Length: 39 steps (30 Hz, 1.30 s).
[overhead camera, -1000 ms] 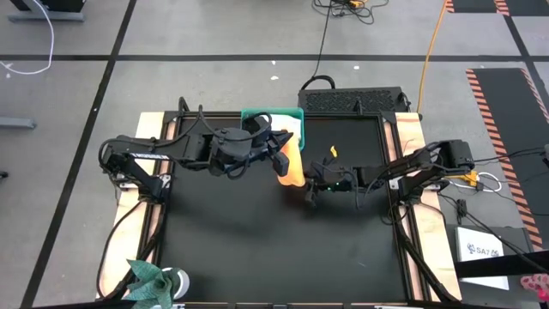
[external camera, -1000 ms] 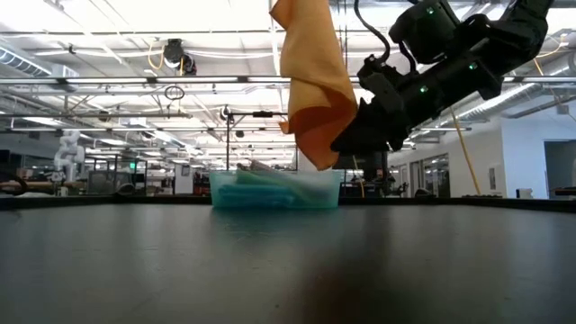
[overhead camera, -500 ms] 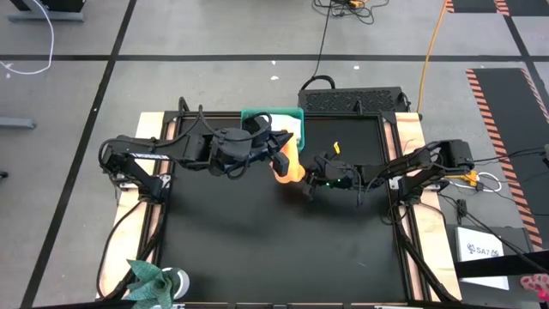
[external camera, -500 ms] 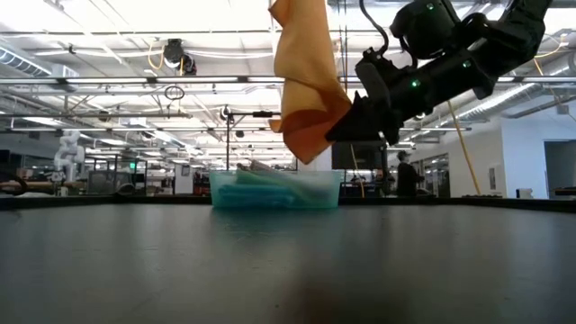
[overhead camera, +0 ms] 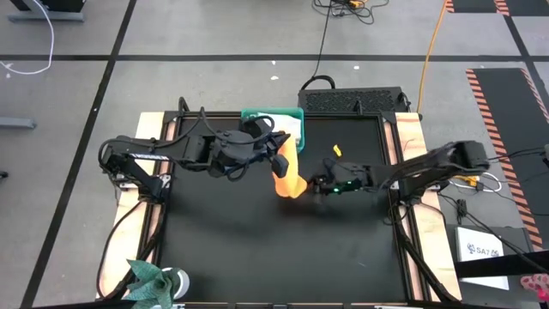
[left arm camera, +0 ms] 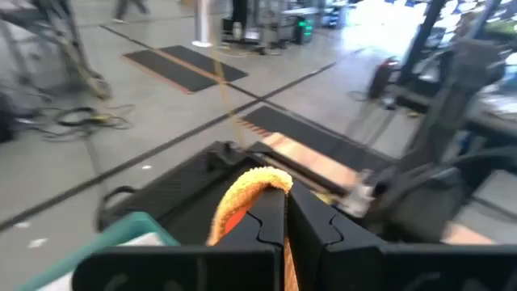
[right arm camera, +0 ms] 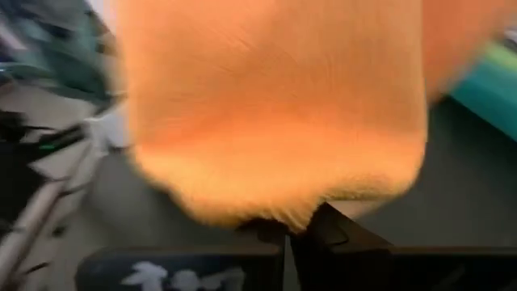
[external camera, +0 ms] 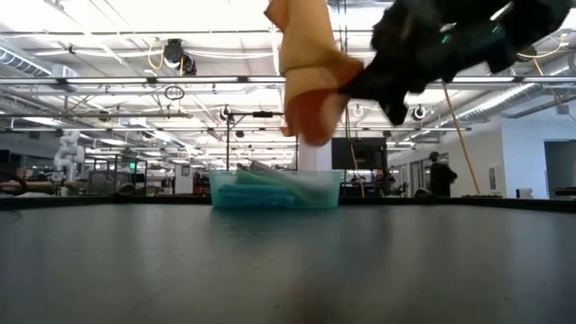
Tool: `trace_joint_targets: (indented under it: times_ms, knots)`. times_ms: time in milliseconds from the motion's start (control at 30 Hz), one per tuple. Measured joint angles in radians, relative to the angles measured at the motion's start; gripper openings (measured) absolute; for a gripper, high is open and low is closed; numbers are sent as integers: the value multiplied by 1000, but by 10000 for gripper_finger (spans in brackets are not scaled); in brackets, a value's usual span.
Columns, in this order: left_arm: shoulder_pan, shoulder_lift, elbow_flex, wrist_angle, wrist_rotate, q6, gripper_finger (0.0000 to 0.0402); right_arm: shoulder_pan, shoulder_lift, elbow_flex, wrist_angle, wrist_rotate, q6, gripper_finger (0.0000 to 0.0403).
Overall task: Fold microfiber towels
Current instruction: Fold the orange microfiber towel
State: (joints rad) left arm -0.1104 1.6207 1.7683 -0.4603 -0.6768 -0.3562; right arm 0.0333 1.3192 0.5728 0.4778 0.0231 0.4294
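A: Orange-yellow towel (overhead camera: pixel 288 177) pos?
B: Hanging in air above the bench (overhead camera: pixel 257 249), mid-rear, in front of the teal bin (overhead camera: pixel 257 116). More cloths in the bin, colours unclear.
A: Tools?
B: Left tool (left arm camera: pixel 285 212) pinching the towel's top edge, fingers pressed together on it. Right tool (right arm camera: pixel 289 229) clamped on the towel's lower part, from the right side. Towel spans btw both, off the bench.

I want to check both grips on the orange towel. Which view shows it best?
The low view: the orange towel hangs clear above the table, the right gripper shut on its lower edge. The high view shows it foreshortened between both grippers. The left wrist view shows only a pinched fold; the right wrist view a blurred close-up.
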Motion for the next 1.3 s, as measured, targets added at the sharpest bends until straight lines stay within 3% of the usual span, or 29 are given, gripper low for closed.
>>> trace_joint_targets:
  times_ms: [267,467,633,967,1300]
  knots:
    - [22,0,0,-50,-104,62,5,77,-332,0,-187,2,-1,1]
    - [40,0,0,-173,-320,94,5,112,-539,0,-288,1,4,0]
    - [45,0,0,-293,-402,83,5,132,-640,0,-322,1,4,0]
    - [29,0,0,-377,-342,-36,6,134,-712,0,-326,1,-3,0]
    - [5,0,0,-384,-140,-30,6,134,-726,0,-326,1,-4,0]
